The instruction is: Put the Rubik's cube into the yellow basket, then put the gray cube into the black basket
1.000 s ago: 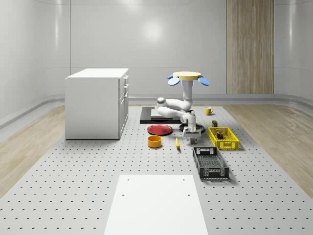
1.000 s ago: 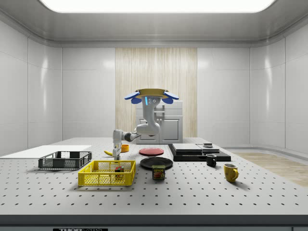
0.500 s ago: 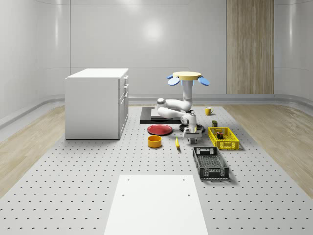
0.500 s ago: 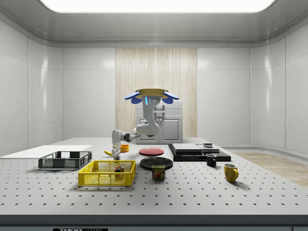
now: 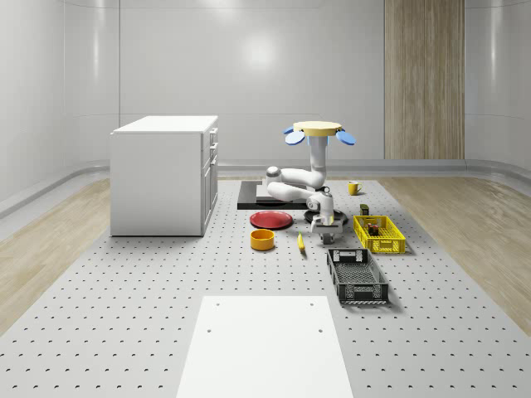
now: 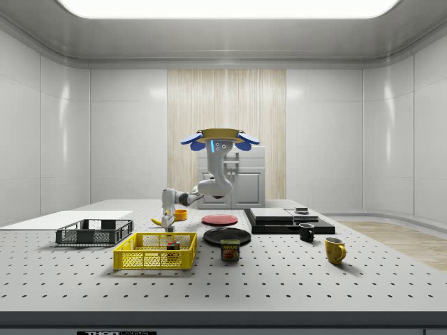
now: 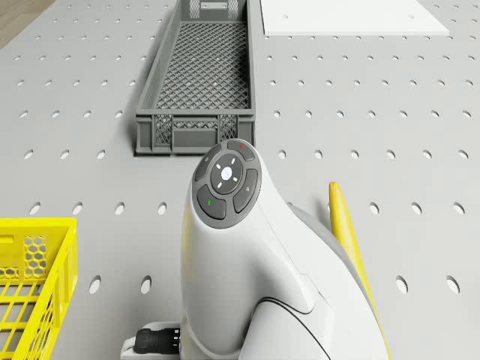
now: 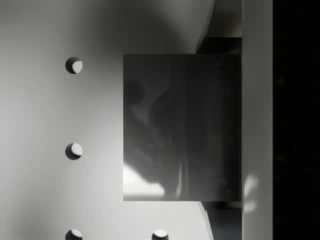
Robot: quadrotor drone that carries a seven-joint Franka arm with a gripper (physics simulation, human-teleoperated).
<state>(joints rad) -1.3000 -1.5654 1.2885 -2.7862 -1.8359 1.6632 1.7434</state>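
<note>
Gripper (image 5: 322, 230) hung low over the gray cube (image 8: 181, 127) on the desk (image 5: 124, 332), near the yellow basket (image 5: 379, 235); whether it was open, I could not tell. I hovered above. Descending off-centre, I judged, could shove the cube sideways.

A simulated robotics lab, bare and clinical.

A perforated optical-bench table (image 5: 124, 332) spreads under the gripper (image 5: 324, 227). Glossy white wall panels (image 6: 63, 132) and a ceiling light panel (image 6: 223, 7) enclose it well away, with a white cabinet (image 5: 164, 174) standing off to one side.
</note>
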